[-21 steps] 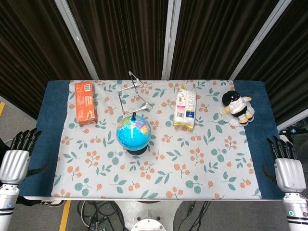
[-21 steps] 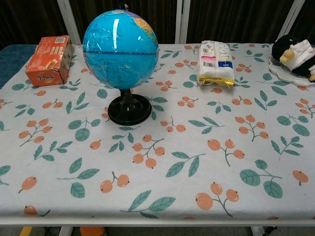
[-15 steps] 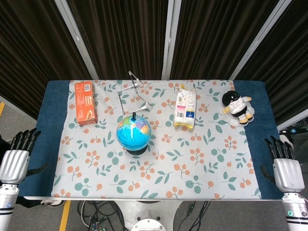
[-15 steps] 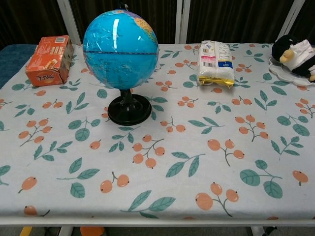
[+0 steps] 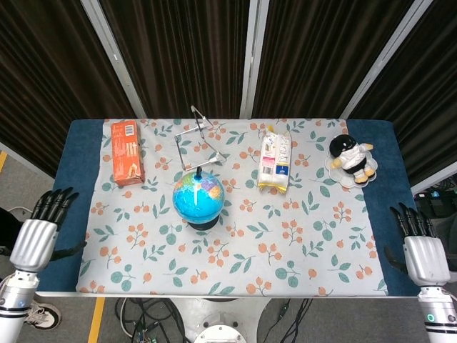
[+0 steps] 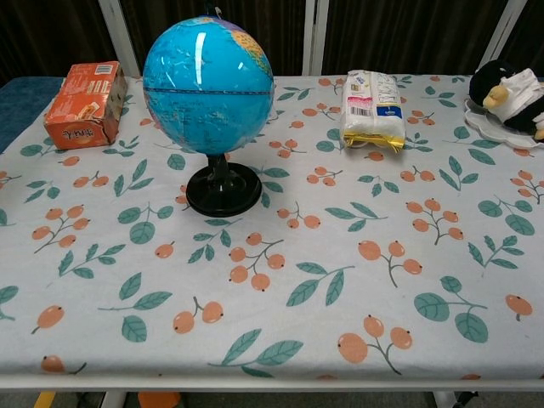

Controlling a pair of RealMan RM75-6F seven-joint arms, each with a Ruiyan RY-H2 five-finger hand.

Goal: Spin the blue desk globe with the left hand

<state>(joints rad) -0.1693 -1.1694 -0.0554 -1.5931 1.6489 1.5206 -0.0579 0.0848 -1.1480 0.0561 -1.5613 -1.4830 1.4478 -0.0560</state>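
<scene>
left robot hand [image 5: 37, 239] released, fingers spread, well apart from blue globe [image 5: 198, 196].

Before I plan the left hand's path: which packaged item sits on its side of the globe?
The orange box, at the cloth's far-left corner. The white-and-yellow bag lies on the other side of the blue globe, toward the penguin toy.

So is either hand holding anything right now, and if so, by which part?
No. The left hand and right hand both sit open off the table's sides, and the globe stands untouched.
</scene>
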